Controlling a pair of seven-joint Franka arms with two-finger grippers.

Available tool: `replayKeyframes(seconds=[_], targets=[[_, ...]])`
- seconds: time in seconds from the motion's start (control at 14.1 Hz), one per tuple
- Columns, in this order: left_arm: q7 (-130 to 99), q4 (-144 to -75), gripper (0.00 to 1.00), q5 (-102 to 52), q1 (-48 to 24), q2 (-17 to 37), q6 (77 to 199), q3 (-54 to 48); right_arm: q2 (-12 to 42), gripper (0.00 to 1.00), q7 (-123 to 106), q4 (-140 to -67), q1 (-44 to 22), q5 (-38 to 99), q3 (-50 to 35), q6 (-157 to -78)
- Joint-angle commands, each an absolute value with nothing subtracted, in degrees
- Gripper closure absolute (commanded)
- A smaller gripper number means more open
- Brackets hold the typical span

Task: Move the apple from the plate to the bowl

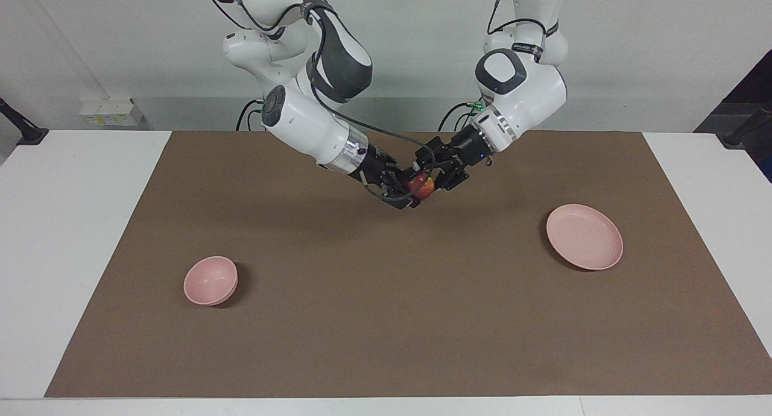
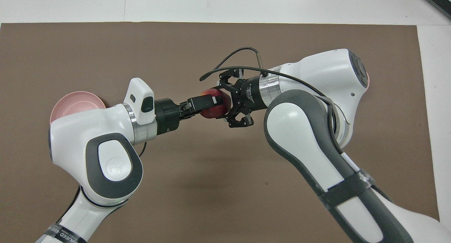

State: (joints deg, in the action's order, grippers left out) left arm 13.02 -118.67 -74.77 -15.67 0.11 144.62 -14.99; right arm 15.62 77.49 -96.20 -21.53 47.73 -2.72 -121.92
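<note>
Passing the apple [image 1: 421, 187] from one arm to the other looks like the step in hand, and it happens in the air over the middle of the brown mat [image 1: 386, 319], closer to the robots' edge of the worktop than to the edge away from them.

Toward the right arm's end, nearer the edge away from the robots, the bowl [image 1: 209, 278] sits empty and upright. The right gripper [image 1: 413, 194] is at the apple with its fingers spread either side of the fruit, apparently not yet closed on it. The left gripper [image 1: 432, 178] meets it from the other way, its fingers clenched on the apple, one lying across the top.

To do this well, the right fingers should probably close firmly on the apple's widest part before the left ones let go. A round, smooth fruit could roll out of a shallow pinch. The two sets of fingers are crowded together, so they risk knocking each other.

The plate [image 1: 584, 236] lies bare toward the left arm's end. Nothing stands on the mat between the apple and the bowl.
</note>
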Motion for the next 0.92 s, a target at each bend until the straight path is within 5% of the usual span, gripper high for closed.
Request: replayKeyframes(seconds=[0.0,0.07,0.36,0.85], targets=[[13.19,-119.71,1.0,-76.11,-17.05,-0.88,144.58,-14.68,15.47,1.0,78.49,-96.06,-21.53,49.39,-2.9,-122.61],[12.66,-119.53,0.96,-76.11,-17.05,-0.79,144.58,-14.68,15.56,1.0,78.49,-96.06,-21.45,49.39,-2.9,-122.61],[12.39,-119.09,0.02,-74.62,-17.05,-0.62,145.46,-14.59,15.47,1.0,78.57,-96.06,-21.45,49.39,-2.9,-122.43],[12.48,-119.62,0.0,-68.14,-14.6,-1.14,144.41,-14.24,15.47,1.0,76.03,-96.06,-21.09,47.29,-2.81,-122.08]])
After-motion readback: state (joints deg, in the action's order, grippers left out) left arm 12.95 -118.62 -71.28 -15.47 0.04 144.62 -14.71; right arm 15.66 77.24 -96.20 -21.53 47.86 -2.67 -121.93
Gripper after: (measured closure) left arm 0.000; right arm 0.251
